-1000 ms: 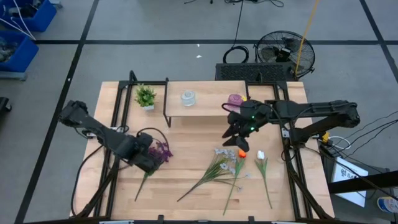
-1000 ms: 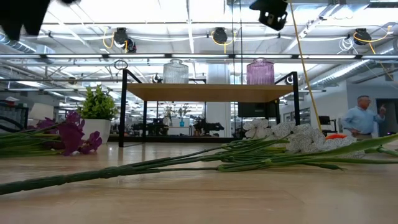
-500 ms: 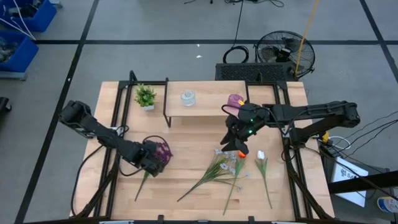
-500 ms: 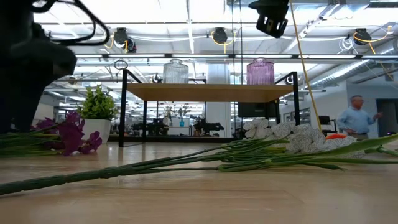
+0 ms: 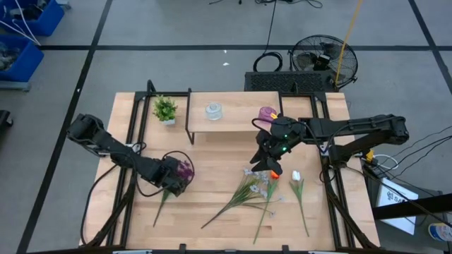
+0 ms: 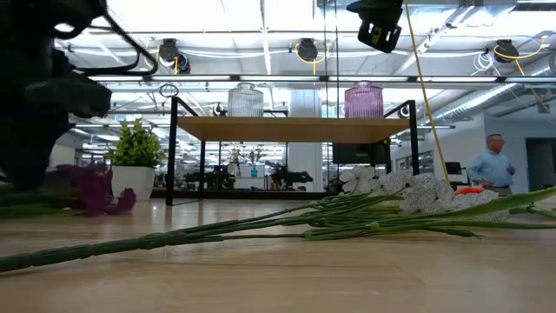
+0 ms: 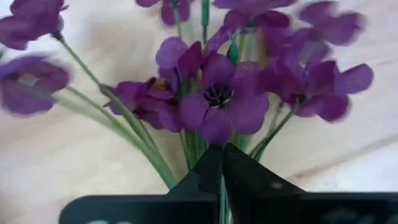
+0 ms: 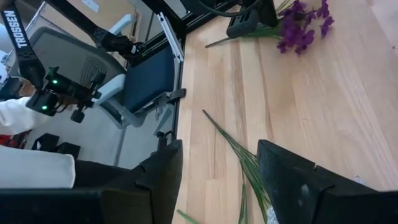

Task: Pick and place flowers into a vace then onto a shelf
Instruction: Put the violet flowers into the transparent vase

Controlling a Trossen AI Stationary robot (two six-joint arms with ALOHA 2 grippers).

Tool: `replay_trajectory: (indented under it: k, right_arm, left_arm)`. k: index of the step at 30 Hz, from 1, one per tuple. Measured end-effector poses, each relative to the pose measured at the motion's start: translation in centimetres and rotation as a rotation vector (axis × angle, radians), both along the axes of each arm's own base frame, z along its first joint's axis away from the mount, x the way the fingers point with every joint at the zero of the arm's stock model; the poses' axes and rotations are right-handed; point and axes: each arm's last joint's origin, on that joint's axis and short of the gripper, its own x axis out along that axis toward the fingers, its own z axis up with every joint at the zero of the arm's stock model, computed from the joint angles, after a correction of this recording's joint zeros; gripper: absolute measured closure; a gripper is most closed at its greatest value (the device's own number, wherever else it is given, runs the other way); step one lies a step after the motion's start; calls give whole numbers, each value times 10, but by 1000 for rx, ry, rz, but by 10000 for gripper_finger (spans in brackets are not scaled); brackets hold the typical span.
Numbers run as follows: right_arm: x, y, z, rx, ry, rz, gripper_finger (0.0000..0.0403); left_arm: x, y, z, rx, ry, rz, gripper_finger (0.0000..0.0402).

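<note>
The purple bunch [image 5: 185, 169] lies on the table's left half, its stem [image 5: 161, 208] running toward the near edge. My left gripper [image 5: 171, 182] is down on it and shut on the stems. A white spray [image 5: 247, 190], an orange bloom [image 5: 274, 173] and a white bud [image 5: 296, 176] lie on the table at centre right. My right gripper [image 5: 270, 162] hangs open above them, touching nothing. A clear vase [image 5: 214, 111] and a purple vase [image 5: 266, 113] stand on the shelf [image 5: 236, 106]. My left gripper pinches the purple bunch's green stems [image 7: 198, 148] between its two fingers [image 7: 245, 177], just below the blooms. The fingers come from above, pointing almost straight down. The bunch lies on the tabletop, its blooms [image 7: 217, 99] spreading out beyond the fingertips.
A small potted plant [image 5: 165, 109] stands at the shelf's left end. The spray's long stems [image 6: 261, 228] cross the table's middle toward the near edge. A person [image 6: 493, 169] stands in the room far behind the table. Bare wood lies between the two flower groups.
My left gripper has come down onto the purple bunch, edging toward the table's right, and now stands on its stems. The blooms near it sit a little lower against the table than before.
</note>
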Motion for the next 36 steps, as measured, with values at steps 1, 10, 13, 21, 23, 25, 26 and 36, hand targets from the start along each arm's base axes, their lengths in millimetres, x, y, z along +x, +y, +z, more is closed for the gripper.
replay_trajectory:
  k: [1,10,13,21,23,25,26,36]
  right_arm:
    - [0,0,0,0,0,0,204]
    - [0,0,0,-2,-1,0,204]
    - [0,0,0,-8,-4,4,204]
    - [0,2,0,-10,-5,10,204]
    - [0,3,0,-10,-5,15,204]
    - [0,4,0,-9,-5,17,204]
    - [0,4,0,-9,-4,18,204]
    - [2,6,4,-9,-52,22,204]
  left_arm:
    - [3,-1,3,-11,-20,1,390]
    - [38,-26,88,-113,-380,-106,397]
    - [46,-32,134,-23,-564,-198,398]
    - [53,-27,245,482,-913,-369,399]
    - [53,-21,264,666,-923,-415,399]
    - [53,-14,283,860,-897,-442,398]
    - [53,-10,292,952,-872,-444,399]
    - [74,62,339,1404,-694,-425,400]
